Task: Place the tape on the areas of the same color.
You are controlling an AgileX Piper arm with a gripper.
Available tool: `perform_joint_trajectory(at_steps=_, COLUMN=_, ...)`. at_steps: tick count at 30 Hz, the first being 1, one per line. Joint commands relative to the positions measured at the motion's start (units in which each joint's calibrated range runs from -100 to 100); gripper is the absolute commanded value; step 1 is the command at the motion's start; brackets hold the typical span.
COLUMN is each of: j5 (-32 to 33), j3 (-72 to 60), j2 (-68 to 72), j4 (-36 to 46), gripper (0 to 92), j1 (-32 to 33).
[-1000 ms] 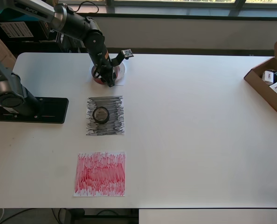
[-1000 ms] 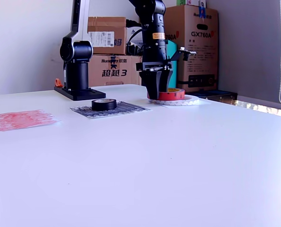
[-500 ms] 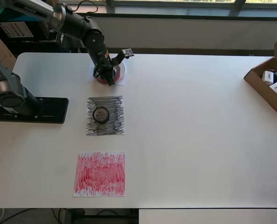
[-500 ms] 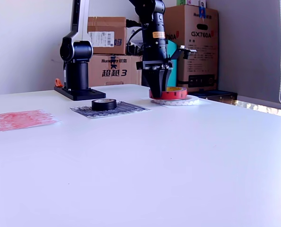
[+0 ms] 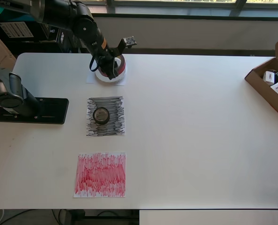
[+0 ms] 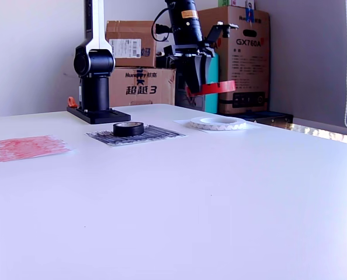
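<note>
My gripper (image 6: 197,87) is shut on the rim of the red-brown tape roll (image 6: 213,88) and holds it tilted in the air. Directly below lies the flat white tape ring (image 6: 217,123) on the plain white sheet (image 6: 183,121). From above, the gripper (image 5: 113,69) and the red roll (image 5: 122,66) overlap the white ring (image 5: 101,76) on its sheet (image 5: 91,79). The small black roll (image 5: 101,115) rests on the black scribbled sheet (image 5: 115,124). Nothing lies on the red scribbled sheet (image 5: 100,174).
The arm's black base (image 5: 33,110) stands at the overhead view's left edge of the table. An open cardboard box (image 5: 263,89) with small packs sits at the right edge. Cardboard cartons (image 6: 243,52) are stacked behind the table.
The gripper closed on the red-brown roll where it lay on the white ring and has lifted it clear. The white ring stayed on its sheet.
</note>
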Motion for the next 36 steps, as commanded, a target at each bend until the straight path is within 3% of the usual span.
perform_joint_trajectory(at_steps=1, j5=-2.7, j3=0.2, j2=-3.9, j4=-0.8, gripper=0.0, j1=-9.1)
perform_joint_trajectory(at_steps=18, j5=-16.7, j3=-0.1, j2=-4.9, j4=-0.8, gripper=0.0, j1=-34.1)
perform_joint_trajectory(at_steps=36, j5=-28.4, j3=-0.1, j2=-3.9, j4=-1.6, gripper=0.0, j1=-53.2)
